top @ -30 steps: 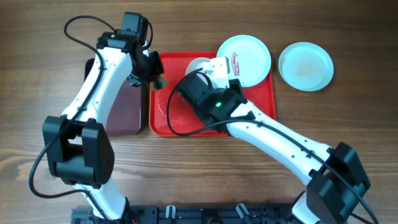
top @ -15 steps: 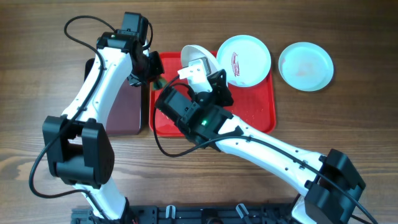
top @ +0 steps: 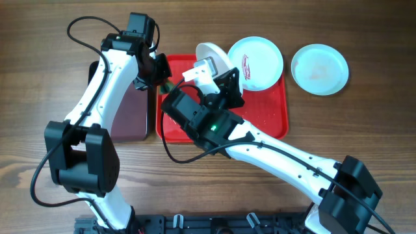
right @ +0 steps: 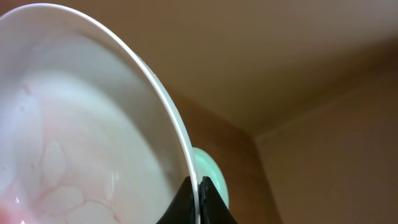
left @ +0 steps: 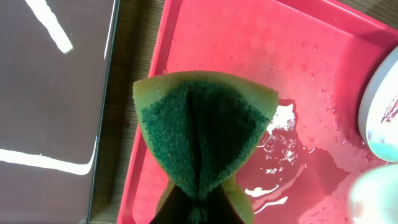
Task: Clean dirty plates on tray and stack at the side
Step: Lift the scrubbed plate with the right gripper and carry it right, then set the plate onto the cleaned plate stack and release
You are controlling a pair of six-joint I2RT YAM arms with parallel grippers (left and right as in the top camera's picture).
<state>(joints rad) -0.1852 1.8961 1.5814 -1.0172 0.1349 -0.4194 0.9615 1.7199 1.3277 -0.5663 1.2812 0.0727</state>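
- The worktop [top: 364, 123] is flat, matt, brown wood-grain board. It carries both trays and one loose plate.
- The tray [top: 276, 123] sits mid-worktop. It is glossy red plastic with rounded corners and a raised rim. A puddle [left: 280, 162] and droplets shine on its floor, so it is probably slick.
- The dark tray [top: 127, 117] lies just beside the red one's left edge. It is narrower, smooth and brown-black, and it reflects pale light streaks.
- The white plate [top: 211, 53] is round, shallow, glazed and thin-rimmed.
  - The right end effector [top: 209, 70] is clamped on its rim and holds it tilted on edge above the tray's far side.
  - The wrist view shows a faint pinkish film in its well.
  - Stacking this plate looks like the step in hand.
  - The next move calls for bringing the plate onto the mint one right of the tray without the wet rim slipping from the pinch.
- The smeared mint plate [top: 255, 62] lies at the tray's far right corner, overhanging the rim. It has a reddish-brown streak on pale glaze and probably awaits cleaning.
- The other mint plate [top: 319, 69] rests on the worktop right of the tray, apart from it. It looks nearly clean and is likely the start of the stack.
- The sponge [left: 205, 130] has a coarse dark-green scouring face on yellow-green foam.
  - The left end effector [top: 159, 77] is closed on it and pinches it into a fan shape.
  - It hangs over the tray's left rim, near the white plate but not touching it.
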